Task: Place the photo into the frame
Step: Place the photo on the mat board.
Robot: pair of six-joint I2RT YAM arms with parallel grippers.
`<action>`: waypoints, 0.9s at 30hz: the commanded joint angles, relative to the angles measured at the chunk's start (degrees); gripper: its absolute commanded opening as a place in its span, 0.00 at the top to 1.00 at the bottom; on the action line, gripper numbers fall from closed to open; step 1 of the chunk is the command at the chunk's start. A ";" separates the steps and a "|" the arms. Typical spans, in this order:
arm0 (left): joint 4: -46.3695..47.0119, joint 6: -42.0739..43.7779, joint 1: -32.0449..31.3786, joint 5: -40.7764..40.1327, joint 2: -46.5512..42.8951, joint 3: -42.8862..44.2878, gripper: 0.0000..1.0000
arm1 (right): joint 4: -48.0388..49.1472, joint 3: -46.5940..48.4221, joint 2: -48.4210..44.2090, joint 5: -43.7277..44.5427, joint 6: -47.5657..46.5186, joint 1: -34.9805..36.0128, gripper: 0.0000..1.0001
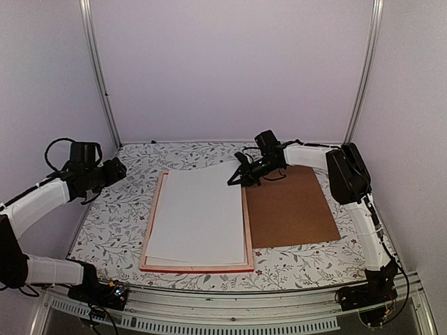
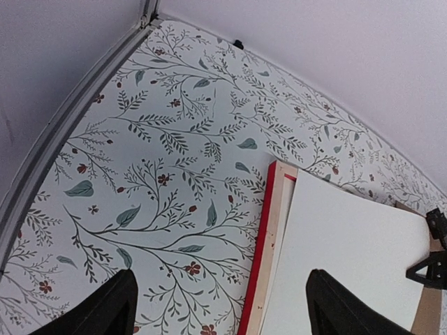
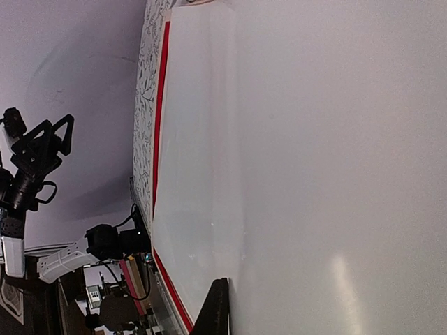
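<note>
The frame (image 1: 151, 230) lies flat in the middle of the table with its pale wood back up and red edges showing. It also shows in the left wrist view (image 2: 269, 244) and the right wrist view (image 3: 160, 105). A large white sheet, the photo (image 1: 199, 216) with its print hidden, lies slightly askew on it. My right gripper (image 1: 242, 177) is shut on the photo's far right corner. Only one finger (image 3: 216, 310) shows against the sheet (image 3: 314, 139). My left gripper (image 1: 115, 171) hangs open and empty above the table left of the frame.
The plain brown backing board (image 1: 290, 206) lies flat right of the frame, touching its right rail. A second white layer peeks out under the photo at the near left (image 1: 150, 261). Metal posts stand at the back corners. Floral tablecloth (image 2: 160, 160) lies left of the frame.
</note>
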 commanded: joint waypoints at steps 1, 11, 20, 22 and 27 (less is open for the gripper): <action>1.27 0.70 -0.84 0.34 0.59 -0.38 0.15 | -2.29 3.14 2.20 0.32 -1.88 0.59 0.95; 1.40 0.57 -1.59 0.32 1.25 -0.39 0.15 | -4.63 5.32 3.72 0.68 -3.69 0.77 0.98; 1.40 0.63 -2.12 -0.02 1.56 -0.47 0.15 | -5.47 7.36 5.05 0.67 -3.98 1.11 0.99; 1.39 0.60 -2.29 0.14 1.69 -0.56 0.14 | -5.24 7.40 5.08 0.68 -3.83 1.23 0.99; 1.52 0.66 -2.71 0.69 2.20 -0.38 0.14 | -4.80 7.56 5.41 0.93 -3.20 1.43 0.98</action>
